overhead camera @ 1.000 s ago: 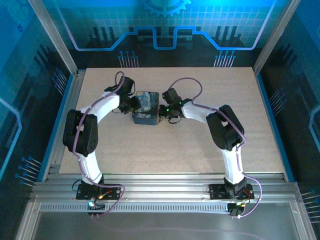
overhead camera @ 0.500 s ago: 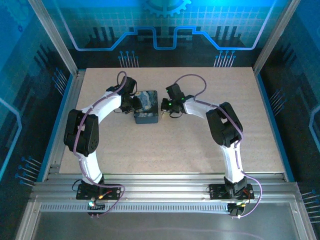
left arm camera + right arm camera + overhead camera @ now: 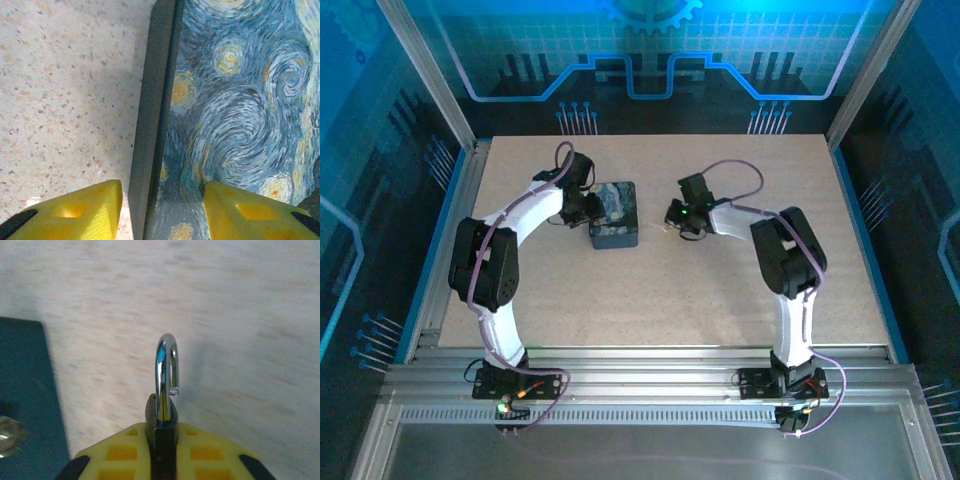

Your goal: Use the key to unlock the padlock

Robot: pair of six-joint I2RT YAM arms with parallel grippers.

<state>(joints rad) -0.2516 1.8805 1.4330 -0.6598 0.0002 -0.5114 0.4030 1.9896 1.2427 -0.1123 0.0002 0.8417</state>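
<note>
The padlock (image 3: pixel 161 410) has a dark body pinched between the yellow fingers of my right gripper (image 3: pixel 162 440). Its silvery shackle (image 3: pixel 165 365) points away from the wrist, and the shackle's free end hangs clear of the body. In the top view my right gripper (image 3: pixel 672 218) hovers over the table a short way right of the patterned box (image 3: pixel 614 213). My left gripper (image 3: pixel 588 208) stands open astride the box's left edge. One yellow finger (image 3: pixel 75 212) is over the table and the other over the swirl picture (image 3: pixel 240 100). The key is out of view.
The dark box's corner (image 3: pixel 25 390) fills the left edge of the right wrist view, with a small silvery fitting (image 3: pixel 7 435) on it. Speckled tabletop (image 3: pixel 720 290) stretches in front of and to the right of the right gripper. Metal frame posts (image 3: pixel 860 80) ring the table.
My right gripper has drawn away from the box's right side, moving right with the padlock in it. The left gripper and the box have stayed put.
</note>
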